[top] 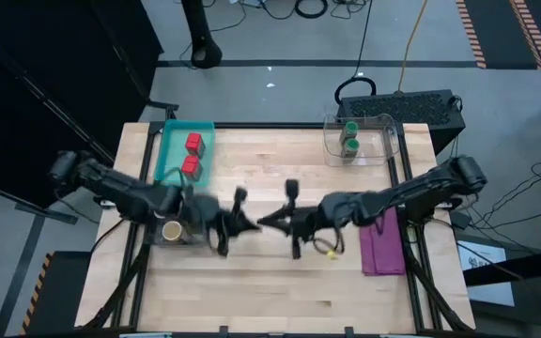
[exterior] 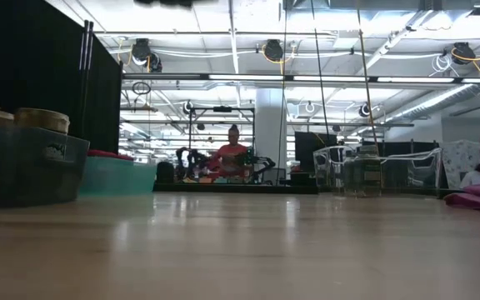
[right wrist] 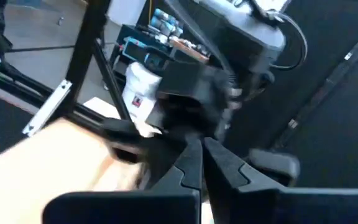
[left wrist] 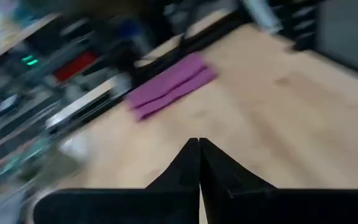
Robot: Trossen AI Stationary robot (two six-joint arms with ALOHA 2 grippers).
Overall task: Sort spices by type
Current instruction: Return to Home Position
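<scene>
Because the left end effector (top: 245, 223) and the right end effector (top: 276, 222) sit nearly tip to tip at mid-counter, the chief hazard I judge is one clipping the other if either arm swings wide on the way home. Each is pressed together and carries nothing; both wrist views show the fingers meeting at a point. Second hazard: the left arm runs right alongside the dark bin (exterior: 23, 167) at the near left, perhaps over it, so a low forearm could shove the bin or topple the tan jars (exterior: 42, 119) inside. The spices look sorted. The tan jars are just left of the left end effector. The red blocks (top: 193, 142) lie in the teal tray (top: 172, 155), far left, near that arm but apart from its tip. The green-lidded jars (top: 350, 146) stand in the clear bin (top: 383, 150) at the far right — well apart from the right end effector.
</scene>
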